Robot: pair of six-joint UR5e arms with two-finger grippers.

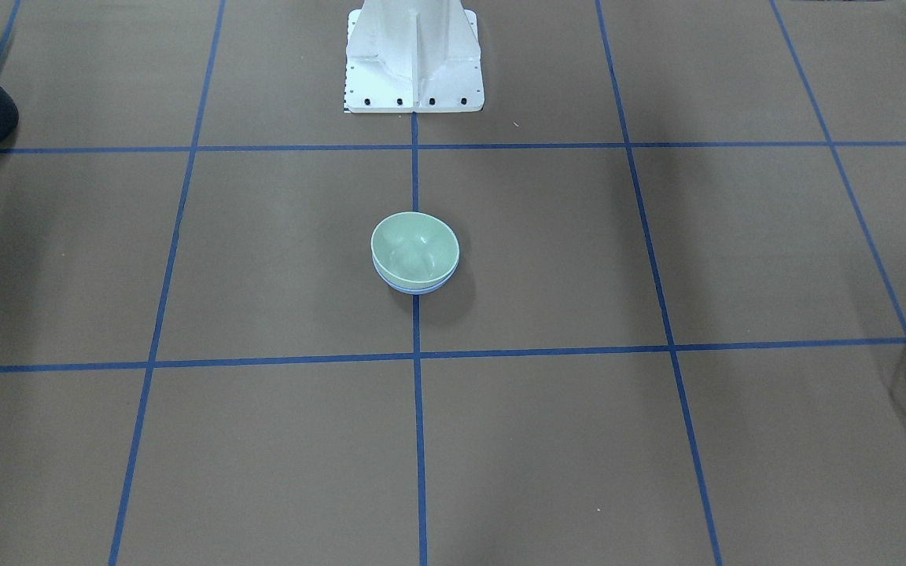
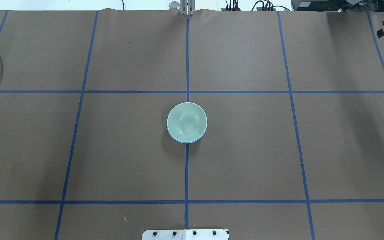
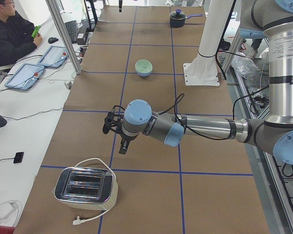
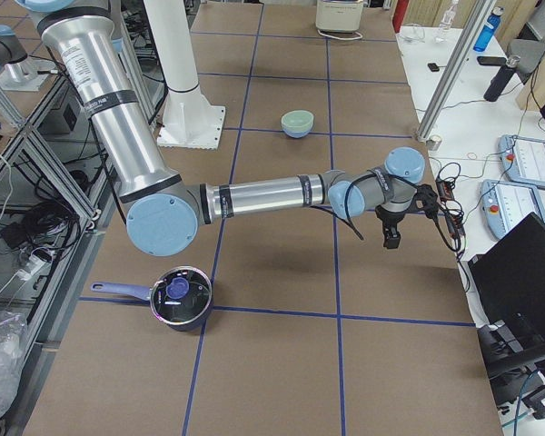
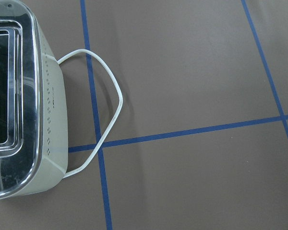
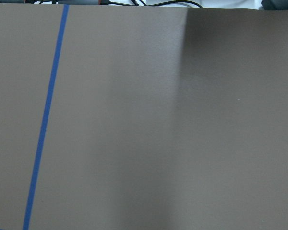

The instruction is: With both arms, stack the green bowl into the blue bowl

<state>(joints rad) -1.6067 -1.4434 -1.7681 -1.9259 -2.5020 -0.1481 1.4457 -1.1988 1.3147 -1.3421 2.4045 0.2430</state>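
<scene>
No legible text, label, brand, number or sign in any view, except the partly readable Universal Robots brand on the arm's black joint band in the left side view. Cream and chrome toaster (image 5: 53, 120), left edge of the left wrist view: side panel shows rows of small dots only, no lettering made out. Pale blue tablet consoles (image 3: 24, 75), left of the left side view: screens too small and blurred to read

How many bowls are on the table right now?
2: the green bowl sits nested inside the blue bowl at the table's centre, only the blue rim showing. No others visible.
</scene>
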